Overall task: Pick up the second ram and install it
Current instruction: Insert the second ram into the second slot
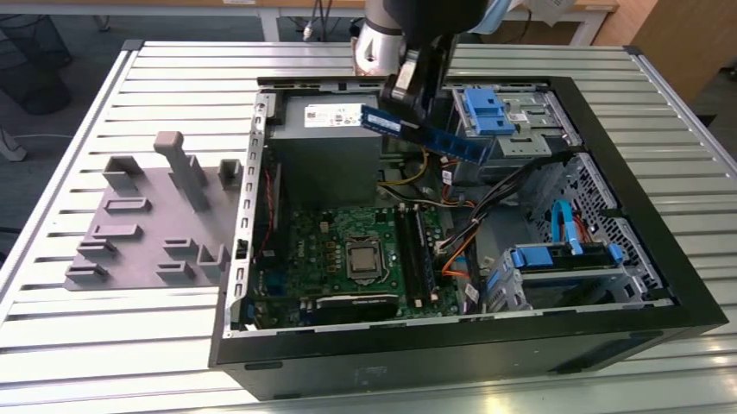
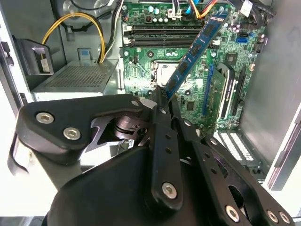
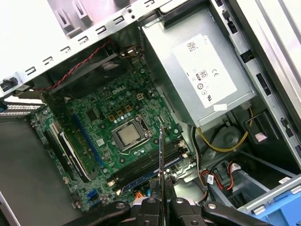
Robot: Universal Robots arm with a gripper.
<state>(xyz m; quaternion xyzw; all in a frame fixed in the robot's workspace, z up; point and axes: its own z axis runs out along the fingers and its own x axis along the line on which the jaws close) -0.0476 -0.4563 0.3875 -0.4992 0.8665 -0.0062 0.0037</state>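
The motherboard (image 1: pixel 328 246) lay nearest in the open case (image 1: pixel 461 341). Beyond and above it, the gripper (image 1: pixel 406 99) had its fingers pinched narrow near the middle of the upper edge of the second ram (image 1: pixel 432 136), probably to keep the contact edge free. The first wrist view showed the stick edge-on over the memory slots (image 3: pixel 150 165). The second wrist view showed its chip face.

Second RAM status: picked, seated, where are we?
Done: pickup; the gripper is shut on the second ram. In hand: the stick hangs tilted in the air above the open case. Left: it is not yet seated in the memory slots on the motherboard.
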